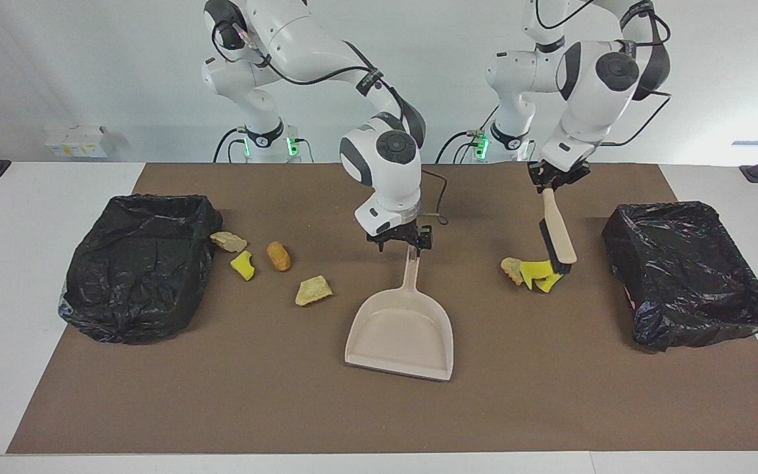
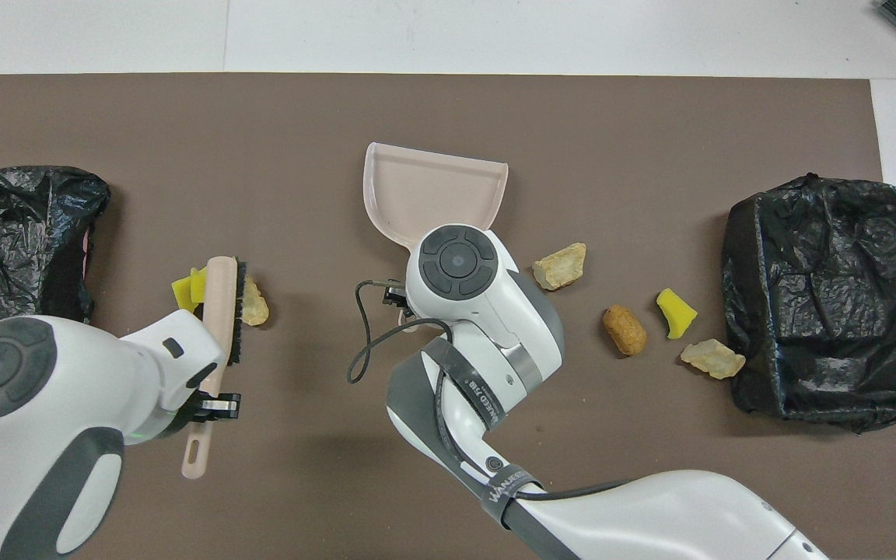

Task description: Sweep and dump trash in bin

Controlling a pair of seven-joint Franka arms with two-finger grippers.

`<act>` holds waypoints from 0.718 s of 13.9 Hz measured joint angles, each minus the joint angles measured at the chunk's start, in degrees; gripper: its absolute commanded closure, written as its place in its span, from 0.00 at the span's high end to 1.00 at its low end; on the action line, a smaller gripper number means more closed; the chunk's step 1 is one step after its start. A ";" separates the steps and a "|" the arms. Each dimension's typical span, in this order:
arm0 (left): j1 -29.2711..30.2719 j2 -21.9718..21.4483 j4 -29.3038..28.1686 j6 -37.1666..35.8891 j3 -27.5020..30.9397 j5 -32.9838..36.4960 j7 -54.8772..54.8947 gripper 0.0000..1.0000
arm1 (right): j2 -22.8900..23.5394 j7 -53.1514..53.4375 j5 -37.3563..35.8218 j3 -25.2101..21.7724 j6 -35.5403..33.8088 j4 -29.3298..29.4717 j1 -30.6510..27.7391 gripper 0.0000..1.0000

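You are at the very start: no scrap is in the dustpan [image 1: 400, 336] or visibly in either bin. Your left gripper [image 1: 558, 176] has its jaws clamped on the brush [image 1: 556, 236], bristles at the yellow sponge bits [image 1: 537, 274] and tan chunk [image 1: 511, 268] toward the left arm's end of the worktop [image 1: 550, 395]. Your right gripper [image 1: 400, 238], jaws wide, hangs over the dustpan's handle; I cannot tell if it grips. 4 more scraps lie beside the right-end bin [image 1: 139, 263]: 2 tan chunks, a yellow bit [image 1: 243, 265] and an orange-brown lump [image 1: 278, 256]. All sweeping and dumping remains.
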 measured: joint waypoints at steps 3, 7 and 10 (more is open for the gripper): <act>6.04 4.92 3.87 6.55 0.02 0.16 2.73 0.00 | 0.03 0.00 -0.47 0.00 4.87 -0.06 0.29 0.95; 7.93 13.31 7.04 9.58 -0.37 1.13 3.75 0.00 | 0.23 0.00 -2.52 0.00 8.06 -0.20 0.42 0.78; 7.85 16.60 6.35 9.56 -1.22 1.42 3.75 0.00 | 0.94 -0.01 -2.59 0.00 8.08 -0.42 0.42 0.39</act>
